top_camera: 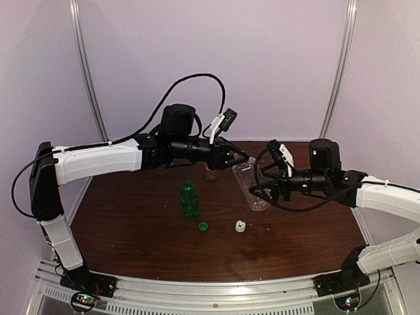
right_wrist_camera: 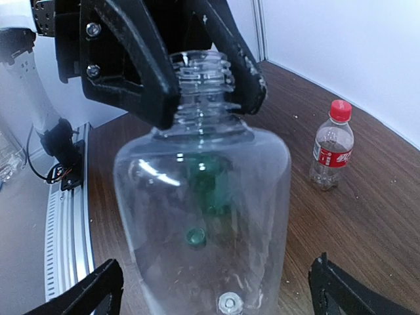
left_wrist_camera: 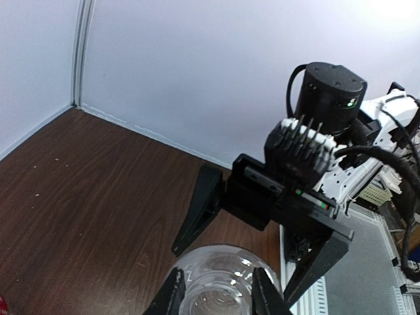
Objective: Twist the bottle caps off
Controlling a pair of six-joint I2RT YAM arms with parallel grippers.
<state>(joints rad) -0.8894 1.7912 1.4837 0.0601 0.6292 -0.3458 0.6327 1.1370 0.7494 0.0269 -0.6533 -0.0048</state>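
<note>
The tall clear bottle (top_camera: 251,187) leans over the middle of the table, its threaded neck (right_wrist_camera: 202,82) bare. My left gripper (top_camera: 240,158) is shut on that neck, with its fingers (left_wrist_camera: 174,295) on either side. My right gripper (top_camera: 261,186) is open, its jaws wide apart on either side of the bottle's body (right_wrist_camera: 203,216). The green bottle (top_camera: 189,200) stands uncapped, and its green cap (top_camera: 203,227) lies in front of it. The white cap (top_camera: 241,226) lies on the table beside the green cap. The short red-label bottle (right_wrist_camera: 331,147) stands with its red cap (right_wrist_camera: 339,109) on.
The brown table (top_camera: 131,223) ends at a metal rail (top_camera: 216,289) along the near edge. White walls close in the back and sides. The red-label bottle (top_camera: 211,172) is partly hidden behind my left arm.
</note>
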